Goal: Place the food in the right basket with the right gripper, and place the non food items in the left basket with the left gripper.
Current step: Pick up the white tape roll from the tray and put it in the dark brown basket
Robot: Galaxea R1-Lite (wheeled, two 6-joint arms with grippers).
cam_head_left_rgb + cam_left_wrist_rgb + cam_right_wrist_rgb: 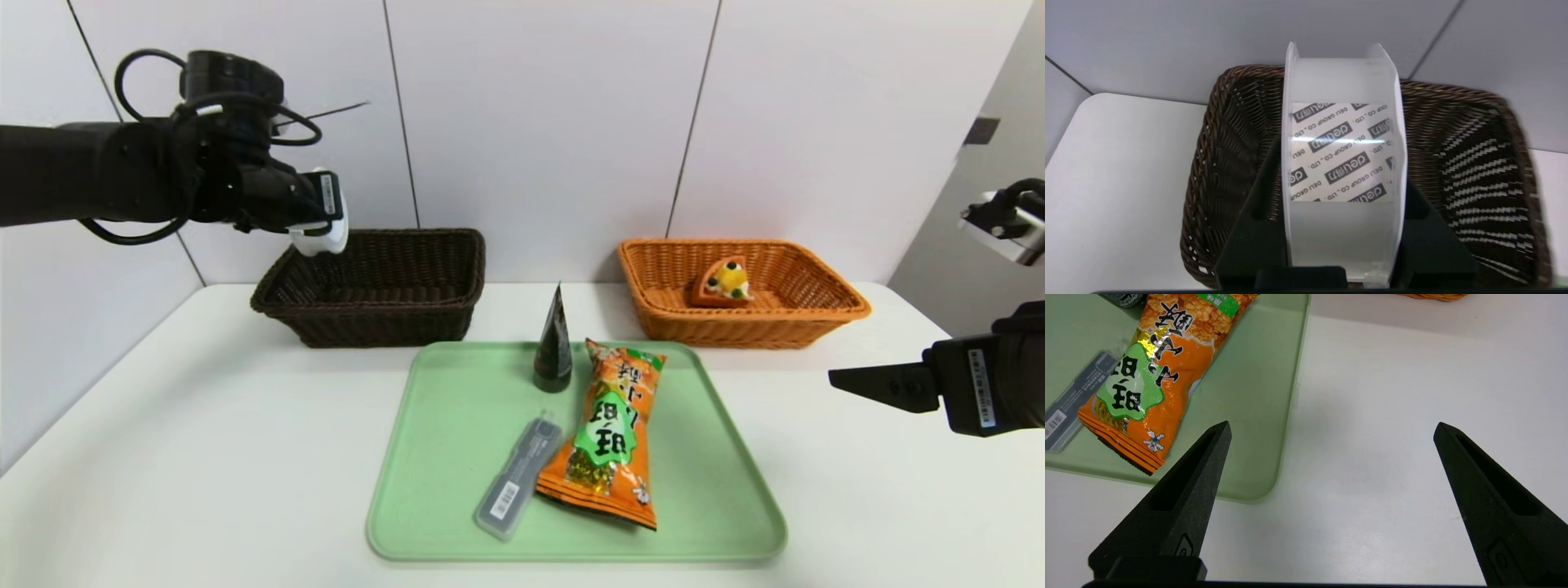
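The roll [1345,155], a white tape-like spool, is pinched between the fingers of your left claw [317,214], above the left end of the dark basket [384,320]. Nothing is seen supporting it from below. Fault risk: if you release here, the roll could clip the rim and tip outward onto the counter [204,425]; its round edge could also make it roll after landing. Bring it further over the basket's middle and lower it first.

Your right claw [1332,428] is spread wide and unloaded, over the counter beside the green tray [678,547]. On the tray, the snack bag [608,433] lies against or very near the grey case [520,478]; a careless grasp could drag the case along or nudge it. The dark tube [554,347] stands upright near the bag's upper end and could topple if bumped. The cake wedge [724,283] sits inside the orange basket [743,331].
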